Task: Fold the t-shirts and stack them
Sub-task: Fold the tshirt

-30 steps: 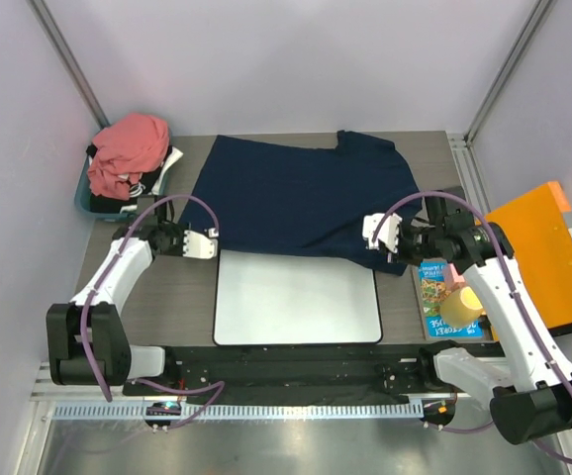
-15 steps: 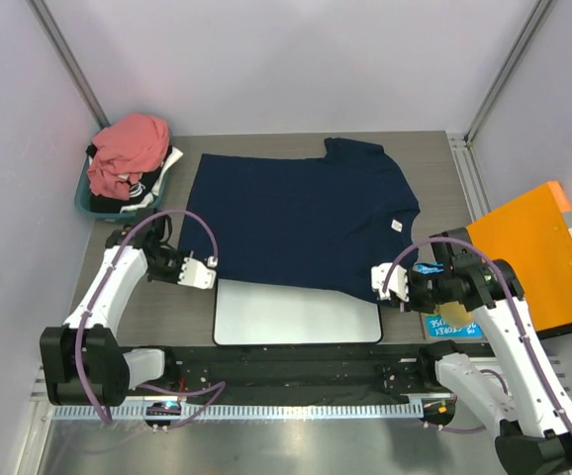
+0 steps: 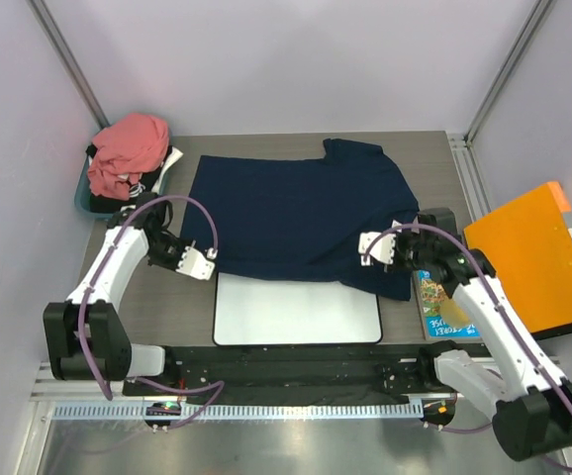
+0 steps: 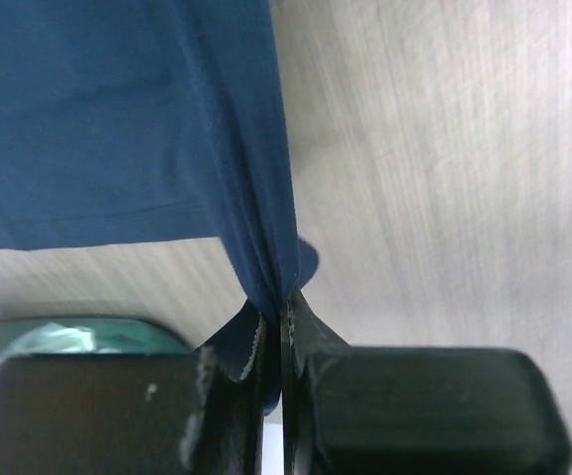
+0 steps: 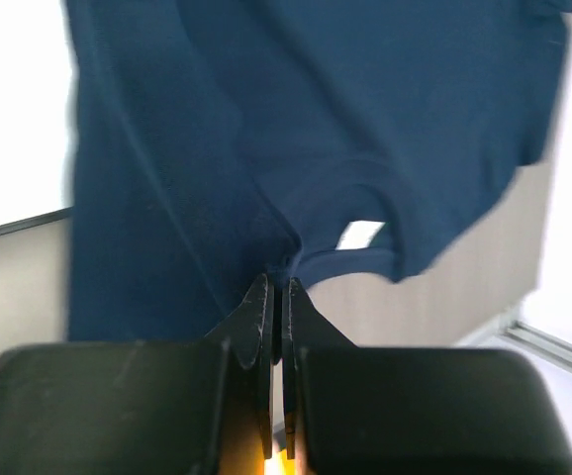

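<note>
The navy t-shirt point(image 3: 296, 213) is lying spread on the table point(image 3: 434, 158) just behind the white mat point(image 3: 296, 312), its near hem overlapping the mat's far edge. At the mat's far-left corner the left gripper point(image 3: 205, 263) is pinching the shirt's edge, jaws clamped on the cloth. At the far-right corner the right gripper point(image 3: 370, 245) is gripping a fold near the white label point(image 5: 358, 235). The salmon-pink t-shirt point(image 3: 128, 143) is sitting heaped in a bin point(image 3: 83, 203) well behind and left of the mat. A picture book point(image 3: 430, 295), partly covered by the right arm, and an orange panel point(image 3: 528, 257) are lying right of the mat.
</note>
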Tool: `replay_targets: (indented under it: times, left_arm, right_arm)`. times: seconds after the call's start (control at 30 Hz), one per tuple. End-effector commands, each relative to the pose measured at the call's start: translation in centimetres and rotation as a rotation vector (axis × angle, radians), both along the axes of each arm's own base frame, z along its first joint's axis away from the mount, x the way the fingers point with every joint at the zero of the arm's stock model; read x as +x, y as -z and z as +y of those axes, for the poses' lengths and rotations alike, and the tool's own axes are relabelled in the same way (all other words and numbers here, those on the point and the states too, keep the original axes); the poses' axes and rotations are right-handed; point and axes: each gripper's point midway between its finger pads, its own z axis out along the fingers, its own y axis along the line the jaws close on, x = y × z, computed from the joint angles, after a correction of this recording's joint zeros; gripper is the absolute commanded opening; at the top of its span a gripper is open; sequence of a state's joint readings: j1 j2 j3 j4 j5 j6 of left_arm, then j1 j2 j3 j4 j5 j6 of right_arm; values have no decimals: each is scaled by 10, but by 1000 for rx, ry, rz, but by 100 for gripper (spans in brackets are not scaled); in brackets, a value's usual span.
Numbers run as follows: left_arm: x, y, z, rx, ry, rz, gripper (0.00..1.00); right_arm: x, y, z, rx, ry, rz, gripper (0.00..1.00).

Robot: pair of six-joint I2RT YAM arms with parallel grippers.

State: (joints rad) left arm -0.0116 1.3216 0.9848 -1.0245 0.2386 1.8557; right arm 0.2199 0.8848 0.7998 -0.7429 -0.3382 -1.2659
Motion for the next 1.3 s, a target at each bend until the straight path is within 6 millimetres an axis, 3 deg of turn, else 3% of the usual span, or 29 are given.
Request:
replay_targets:
  times: [0.0,0.13,0.43,0.7,0.9,1.07,1.1,1.17,1.2,1.23,1.27]
  left_arm:
    - [20,-9,5,50,105,-9,3]
    - [26,-9,0,37,158,29,3]
    - [70,-1,3,66,167,-60,0]
    - [115,3,5,81,162,-171,4]
    - [134,8,6,91,159,-177,7]
    - [145,13,9,111,156,-189,21]
    - [150,15,11,121,147,-199,33]
    - [153,20,9,127,135,-203,36]
    - [161,17,9,127,106,-238,39]
    - [164,16,9,139,92,-259,52]
    - [162,24,10,142,73,-259,61]
  right_arm:
    - [69,-52,-4,13,81,-264,1]
    - [94,-62,-4,16,87,-336,1]
    - [133,-62,-2,10,93,-402,1]
    - [155,-59,-4,3,97,-425,1]
    - [167,-50,-4,-2,90,-423,1]
    - [181,-37,-2,2,92,-432,1]
    - [189,-43,-4,4,110,-479,1]
    - [194,-40,-6,-1,143,-530,13]
    - [204,-53,-5,11,167,-624,17]
    - [204,-45,-13,-9,222,-642,39]
    - [206,-46,-17,-12,248,-663,51]
